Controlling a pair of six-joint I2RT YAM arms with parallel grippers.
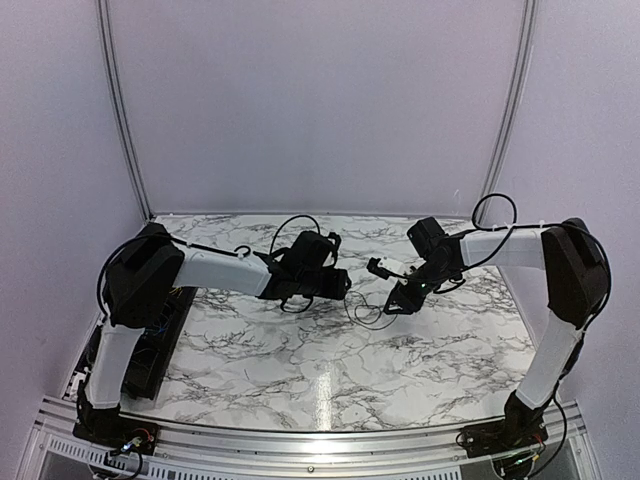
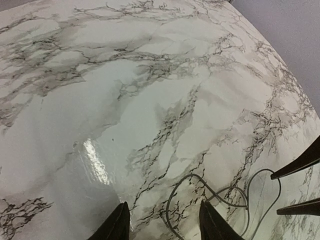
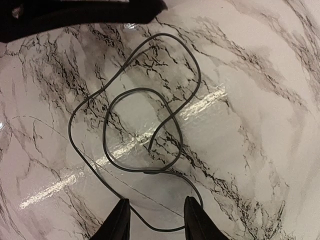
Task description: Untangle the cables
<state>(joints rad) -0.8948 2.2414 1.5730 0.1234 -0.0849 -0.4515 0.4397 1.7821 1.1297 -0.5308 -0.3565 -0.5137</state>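
A thin black cable (image 1: 366, 316) lies in loose overlapping loops on the marble table (image 1: 300, 370), between the two grippers. No yellow or blue cable lies with it. My left gripper (image 1: 338, 285) is open and empty, just left of the loops. In the left wrist view one cable loop (image 2: 192, 176) lies between its fingertips (image 2: 212, 225). My right gripper (image 1: 399, 301) is open and empty, just right of the loops. In the right wrist view the cable (image 3: 145, 171) curls ahead of it, and one strand runs under the gap between its fingers (image 3: 194, 220).
A black box (image 1: 160, 335) sits at the table's left edge beside the left arm. The right gripper's fingers (image 2: 300, 165) show at the right edge of the left wrist view. The left gripper (image 3: 75, 12) is a dark shape at the top of the right wrist view. Pale walls close in the back and sides.
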